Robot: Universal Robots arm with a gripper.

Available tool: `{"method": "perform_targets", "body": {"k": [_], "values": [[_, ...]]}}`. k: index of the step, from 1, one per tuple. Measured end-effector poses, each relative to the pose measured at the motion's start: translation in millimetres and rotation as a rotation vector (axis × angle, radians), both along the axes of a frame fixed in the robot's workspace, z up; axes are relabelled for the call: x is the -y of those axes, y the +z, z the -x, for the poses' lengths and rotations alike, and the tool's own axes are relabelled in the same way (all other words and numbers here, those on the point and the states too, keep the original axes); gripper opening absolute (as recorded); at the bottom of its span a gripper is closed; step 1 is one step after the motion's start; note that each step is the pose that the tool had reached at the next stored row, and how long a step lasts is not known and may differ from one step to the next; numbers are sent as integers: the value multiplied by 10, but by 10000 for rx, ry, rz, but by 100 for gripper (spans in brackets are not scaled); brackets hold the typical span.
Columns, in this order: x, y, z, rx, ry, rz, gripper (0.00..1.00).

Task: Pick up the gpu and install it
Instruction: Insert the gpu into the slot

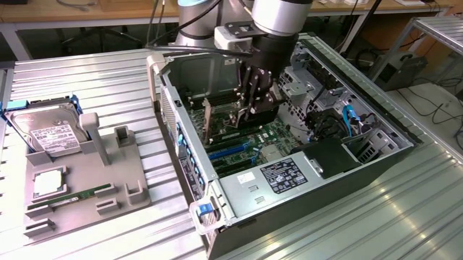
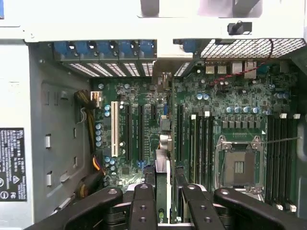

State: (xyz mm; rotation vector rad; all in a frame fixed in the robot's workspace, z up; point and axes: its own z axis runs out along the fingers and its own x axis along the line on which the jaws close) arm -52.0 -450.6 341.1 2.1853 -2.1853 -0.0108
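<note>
My gripper (image 1: 259, 100) reaches down into the open computer case (image 1: 304, 184), shut on the gpu (image 1: 255, 118), a slim black card held on edge over the motherboard (image 1: 271, 138). In the wrist view the gpu (image 2: 163, 160) runs edge-on between my black fingers (image 2: 144, 206), above the expansion slots beside the white slot (image 2: 114, 128). Its silver bracket (image 2: 165, 60) stands short of the case's rear wall and the blue-tabbed slot covers (image 2: 103, 48). Whether the card's lower edge sits in a slot is hidden.
Memory slots (image 2: 201, 143) and the bare CPU socket (image 2: 238, 165) lie beside the card. A power supply (image 1: 285, 174) and drive cage (image 1: 340, 154) crowd the case. Outside, a grey holder (image 1: 94, 179) carries a hard drive (image 1: 47, 135), a chip (image 1: 47, 182) and a green memory stick (image 1: 72, 196).
</note>
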Motion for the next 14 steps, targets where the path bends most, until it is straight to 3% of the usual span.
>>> {"method": "perform_targets", "body": {"k": [2, 3, 5, 14], "values": [[14, -227, 152, 35, -1, 2, 26], [11, -331, 158, 39, -212, 2, 26], [12, -396, 176, 38, -212, 3, 26], [14, -403, 182, 38, -213, 3, 26]]}}
